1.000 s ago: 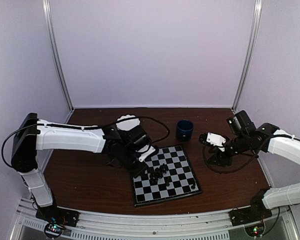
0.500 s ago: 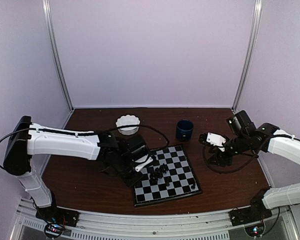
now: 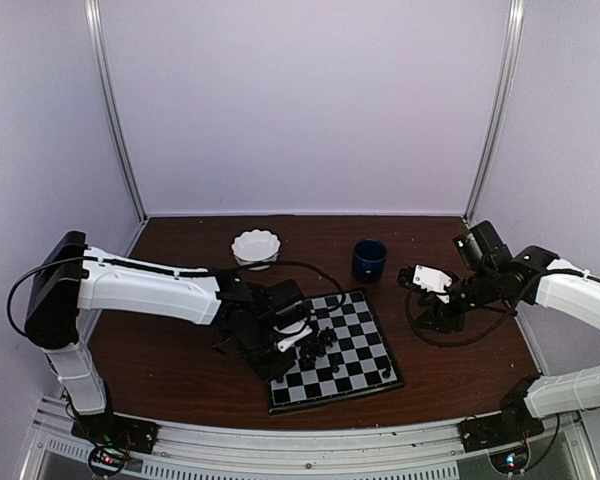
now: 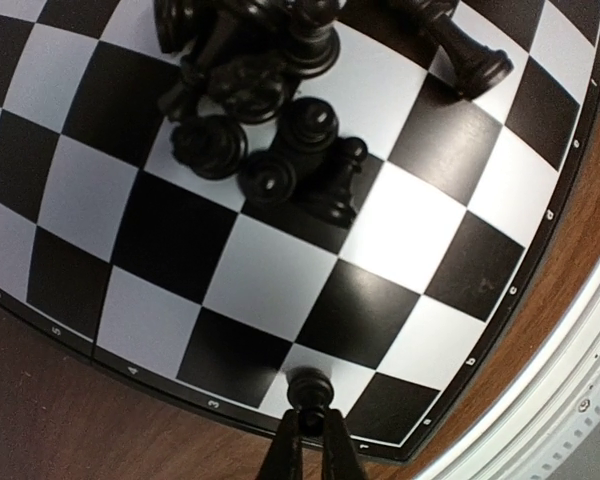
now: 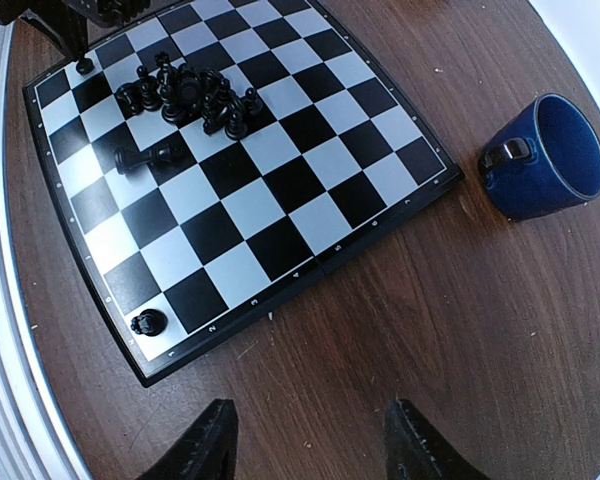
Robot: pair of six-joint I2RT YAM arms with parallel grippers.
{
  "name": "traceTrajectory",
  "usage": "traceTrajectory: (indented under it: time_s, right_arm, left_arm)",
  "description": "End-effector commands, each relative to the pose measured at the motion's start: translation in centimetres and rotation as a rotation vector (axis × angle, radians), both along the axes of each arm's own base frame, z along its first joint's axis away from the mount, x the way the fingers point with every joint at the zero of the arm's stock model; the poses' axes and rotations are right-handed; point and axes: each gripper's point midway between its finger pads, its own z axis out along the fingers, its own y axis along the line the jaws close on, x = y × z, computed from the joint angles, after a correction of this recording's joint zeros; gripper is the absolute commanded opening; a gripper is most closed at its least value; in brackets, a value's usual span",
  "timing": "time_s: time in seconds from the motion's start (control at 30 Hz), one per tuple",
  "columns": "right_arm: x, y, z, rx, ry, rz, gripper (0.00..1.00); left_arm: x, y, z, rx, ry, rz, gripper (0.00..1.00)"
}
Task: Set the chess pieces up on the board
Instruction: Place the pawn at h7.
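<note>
The board (image 3: 365,335) lies in the middle of the table. Several black chess pieces (image 3: 318,345) are bunched in its left half. In the left wrist view this heap (image 4: 270,110) sits at the top, with one piece (image 4: 460,50) lying on its side. My left gripper (image 4: 310,445) is shut on a single black piece (image 4: 310,388), upright over a white square at the board's edge. Whether it touches the square I cannot tell. Another piece (image 5: 147,322) stands alone in a corner square. My right gripper (image 5: 305,445) hangs open over bare wood to the right of the board (image 5: 280,190).
A dark blue mug (image 3: 369,259) stands just beyond the board's far right corner, also seen in the right wrist view as the mug (image 5: 540,155). A white scalloped bowl (image 3: 256,247) sits at the back left. A black cable loops in the air around the right arm's gripper.
My left gripper, with the piece in it, has moved toward the near side along the board's left edge, uncovering the white bowl. The right arm has not moved.
</note>
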Motion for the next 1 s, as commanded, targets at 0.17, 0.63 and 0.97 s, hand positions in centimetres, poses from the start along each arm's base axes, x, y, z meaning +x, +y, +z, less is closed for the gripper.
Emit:
traceTrajectory:
  time_s: [0.17,0.63,0.97]
  right_arm:
    - [0.3,-0.3,-0.2,-0.004,-0.011,-0.012,0.53]
    - [0.2,-0.2,-0.1,-0.001,-0.011,-0.010,0.53]
    - [0.2,-0.2,-0.1,0.001,-0.009,-0.008,0.53]
  left_arm:
    - [-1.3,-0.5,-0.5,0.010,0.035,-0.027,0.01]
    - [0.2,1.1,-0.4,0.089,-0.052,0.027,0.06]
    - [-0.3,0.6,0.0,0.071,-0.045,0.014,0.24]
